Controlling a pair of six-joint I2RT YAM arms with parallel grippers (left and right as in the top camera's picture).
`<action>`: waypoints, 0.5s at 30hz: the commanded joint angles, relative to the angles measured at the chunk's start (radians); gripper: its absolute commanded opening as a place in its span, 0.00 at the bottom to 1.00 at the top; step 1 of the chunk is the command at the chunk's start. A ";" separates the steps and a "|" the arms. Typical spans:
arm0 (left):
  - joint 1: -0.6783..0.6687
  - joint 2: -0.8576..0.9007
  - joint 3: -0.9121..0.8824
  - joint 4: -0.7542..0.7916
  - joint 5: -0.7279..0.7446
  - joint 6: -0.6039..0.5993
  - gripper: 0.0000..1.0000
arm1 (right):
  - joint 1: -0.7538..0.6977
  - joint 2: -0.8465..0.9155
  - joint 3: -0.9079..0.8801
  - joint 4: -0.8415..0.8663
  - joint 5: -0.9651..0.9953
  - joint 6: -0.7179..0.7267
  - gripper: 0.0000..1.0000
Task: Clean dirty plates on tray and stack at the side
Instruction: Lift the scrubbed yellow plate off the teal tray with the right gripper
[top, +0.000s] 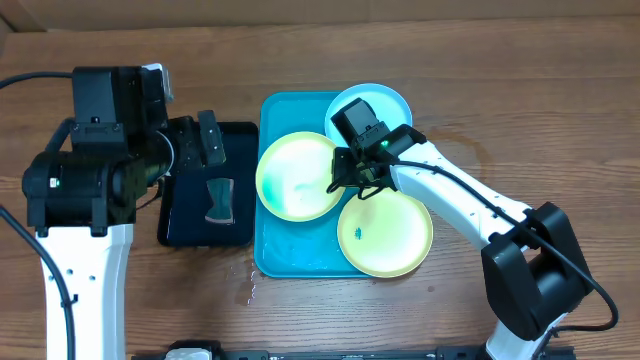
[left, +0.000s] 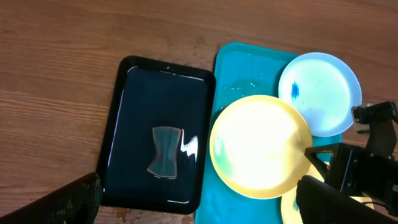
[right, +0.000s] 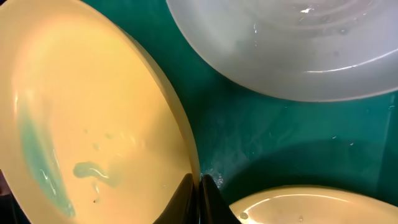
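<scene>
The right gripper (right: 199, 186) is clamped narrow on the 3 o'clock rim of a yellow-green plate (top: 295, 178). That plate is held at 9 o'clock just above the turquoise tray (top: 272, 252). A second yellow-green plate (top: 385, 238) sits at 5 and the light blue plate (top: 392, 100) at 1. The tray's long axis runs 12 to 6. The left gripper (top: 200, 140) hangs wide open above the black tray (top: 235, 235).

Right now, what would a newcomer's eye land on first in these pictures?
A turquoise tray mid-table carries two plates: a blue plate at the far edge and a near yellow plate with a blue spot, with a left yellow plate smeared green held just above the tray. The right gripper pinches that left plate's rim. Left of them, a black tray holds a grey pad.
</scene>
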 joint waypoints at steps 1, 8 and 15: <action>0.012 0.023 0.014 -0.002 0.000 -0.014 1.00 | -0.002 -0.040 0.014 0.047 -0.075 0.001 0.04; 0.012 0.051 0.014 -0.002 0.001 -0.014 1.00 | 0.000 -0.040 0.014 0.153 -0.195 0.001 0.04; 0.012 0.061 0.014 -0.002 0.000 -0.014 1.00 | 0.030 -0.040 0.014 0.208 -0.152 0.001 0.04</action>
